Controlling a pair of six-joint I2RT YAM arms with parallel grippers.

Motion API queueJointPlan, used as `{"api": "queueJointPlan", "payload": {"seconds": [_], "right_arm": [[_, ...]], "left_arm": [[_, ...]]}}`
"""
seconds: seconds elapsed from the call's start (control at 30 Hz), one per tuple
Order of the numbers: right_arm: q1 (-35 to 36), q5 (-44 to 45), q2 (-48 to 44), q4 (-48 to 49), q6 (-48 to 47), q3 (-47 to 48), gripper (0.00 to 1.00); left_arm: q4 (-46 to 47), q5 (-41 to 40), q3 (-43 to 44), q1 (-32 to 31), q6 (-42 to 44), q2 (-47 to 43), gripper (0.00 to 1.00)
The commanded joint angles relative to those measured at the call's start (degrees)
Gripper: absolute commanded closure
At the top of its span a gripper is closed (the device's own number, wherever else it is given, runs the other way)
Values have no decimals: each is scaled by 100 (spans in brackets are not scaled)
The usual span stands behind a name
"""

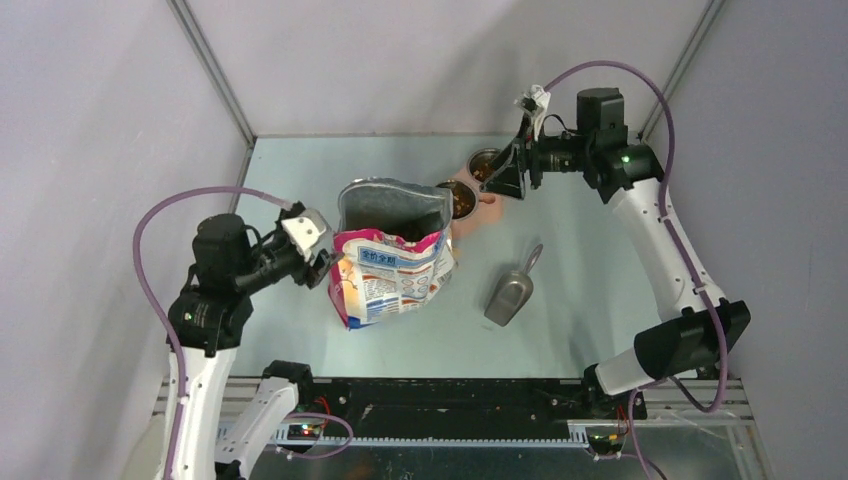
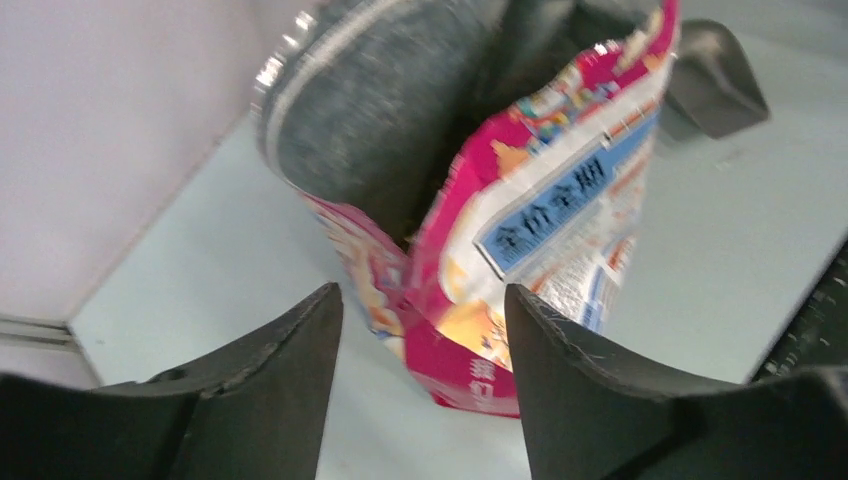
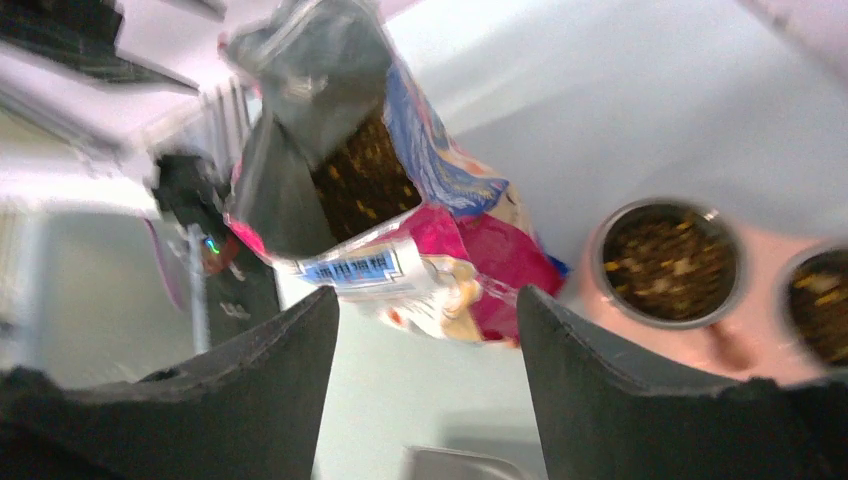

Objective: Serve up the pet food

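Observation:
The pink-white-blue printed bag (image 1: 392, 262) stands open mid-table; it also shows in the left wrist view (image 2: 520, 200) and the right wrist view (image 3: 400, 210). Pet food (image 3: 365, 180) shows as dark-brown kibble inside the bag and in two metal bowls (image 3: 668, 262) set in a pink holder (image 1: 470, 215). The grey metal scoop (image 1: 510, 295) lies empty on the table right of the bag. My left gripper (image 1: 322, 262) is open and empty just left of the bag (image 2: 420, 300). My right gripper (image 1: 508, 180) is open and empty above the bowls (image 3: 425, 305).
The light table (image 1: 600, 250) is walled by grey panels on three sides. A black rail (image 1: 450, 405) runs along the near edge by the arm bases. The scoop's edge (image 3: 460, 465) shows low in the right wrist view.

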Motion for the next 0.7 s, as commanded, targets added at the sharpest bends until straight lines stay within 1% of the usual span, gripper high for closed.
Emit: {"api": "queueJointPlan", "payload": {"seconds": [0.0, 0.03, 0.07, 0.1, 0.17, 0.3, 0.4, 0.5, 0.57, 0.63, 0.67], "right_arm": [[-10, -934, 348, -1442, -3370, 680, 31], [5, -909, 538, -1810, -4130, 796, 30], [74, -804, 633, -1997, -4469, 863, 30], [117, -725, 829, -2260, -5004, 1015, 29], [298, -518, 1123, -2426, -5438, 1214, 28], [768, -309, 1625, -2418, -5700, 1608, 25], [974, -223, 1920, -2221, -5699, 1751, 24], [1103, -371, 2088, -2141, -5614, 1877, 24], [1172, -442, 2173, -2280, -5697, 1940, 24], [1258, -483, 2212, -2401, -5803, 1953, 24], [1308, -504, 2212, -2411, -5784, 1952, 26]], "left_arm": [[-1070, 411, 109, 37, 883, -55, 31], [-1163, 426, 149, 33, 917, 18, 30], [-1189, 468, 164, 33, 921, 64, 29], [-1119, 494, 148, 32, 825, 127, 29], [-750, 557, -12, 32, 558, 133, 28], [-80, 563, -255, 32, 39, 272, 28], [95, 618, -359, -1, 85, 462, 28], [261, 590, -441, -27, 161, 615, 31], [323, 651, -477, -37, 201, 737, 33], [367, 731, -520, -40, 248, 815, 41], [358, 797, -540, -43, 285, 827, 43]]}}
